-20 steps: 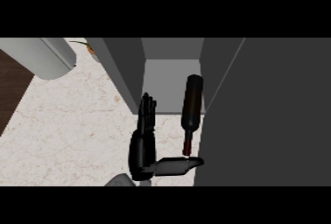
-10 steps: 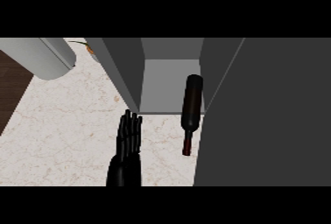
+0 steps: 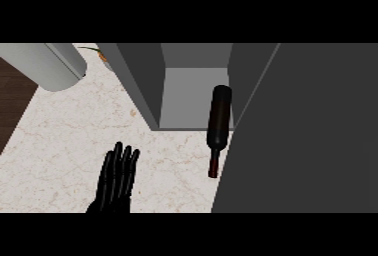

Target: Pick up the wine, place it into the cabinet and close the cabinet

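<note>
Far left, a pale grey cylinder (image 3: 46,64) lies tilted at the corner of the marbled desk (image 3: 66,135), with dark wood flooring (image 3: 13,107) showing beyond the desk's left edge. Just right of the cylinder, a small orange-and-green object (image 3: 102,56) peeks out beside the cabinet; too little of it shows to name it.

Moving in, one robot hand (image 3: 117,180) comes up from the lower edge, black, fingers straight and lying side by side, pointing away up the desk. It holds nothing and sits well apart from the bottle. Which arm it belongs to cannot be told from this view.

Next, the cabinet (image 3: 140,85): grey left wall, pale inner floor, open at the front.

And there's the wine (image 3: 218,125), a dark bottle lying on its side, fat end just inside the cabinet's opening, slim neck pointing back out over the desk towards the lower edge. It lies across the cabinet's front edge, half in, half out.

Far right, the big dark cabinet door (image 3: 303,140) stands open, its edge right alongside the bottle.
</note>
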Motion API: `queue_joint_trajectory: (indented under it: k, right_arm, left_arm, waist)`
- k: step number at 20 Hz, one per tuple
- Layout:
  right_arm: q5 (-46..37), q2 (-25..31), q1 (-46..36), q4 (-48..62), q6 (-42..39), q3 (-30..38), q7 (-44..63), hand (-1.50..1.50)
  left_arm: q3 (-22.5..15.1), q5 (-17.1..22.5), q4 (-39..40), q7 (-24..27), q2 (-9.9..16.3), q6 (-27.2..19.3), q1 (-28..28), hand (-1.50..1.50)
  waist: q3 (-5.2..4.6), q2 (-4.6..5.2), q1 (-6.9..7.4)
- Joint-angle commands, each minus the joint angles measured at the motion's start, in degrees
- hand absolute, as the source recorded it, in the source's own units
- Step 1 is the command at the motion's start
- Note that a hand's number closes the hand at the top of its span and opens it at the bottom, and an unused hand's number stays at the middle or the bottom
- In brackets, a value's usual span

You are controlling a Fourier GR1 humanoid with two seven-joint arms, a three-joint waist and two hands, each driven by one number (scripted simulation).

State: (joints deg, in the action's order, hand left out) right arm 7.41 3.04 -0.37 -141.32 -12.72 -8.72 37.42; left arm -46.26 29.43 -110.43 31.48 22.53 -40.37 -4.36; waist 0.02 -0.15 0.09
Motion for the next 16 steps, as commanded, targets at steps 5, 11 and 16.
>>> queue_joint_trajectory:
  k: [5,11,16]
  right_arm:
    - [6.7,-1.0,4.3,-6.7,-1.1,-5.1,4.7,1.50]
    - [7.3,-3.0,10.3,-7.9,-0.7,-12.4,7.1,1.50]
    - [6.2,-2.0,10.8,-7.1,-3.8,-20.2,7.1,1.50]
  left_arm:
    - [6.2,3.4,-5.0,3.5,9.2,8.8,-8.9,-1.50]
    - [11.2,5.2,-10.7,2.1,12.5,8.8,-12.0,-1.50]
    - [19.2,10.9,-8.4,5.1,14.3,15.8,-15.0,-1.50]
  waist:
    - [-0.08,-0.06,0.08]
    - [-0.01,-0.17,-0.05]
    - [-0.10,-0.25,0.29]
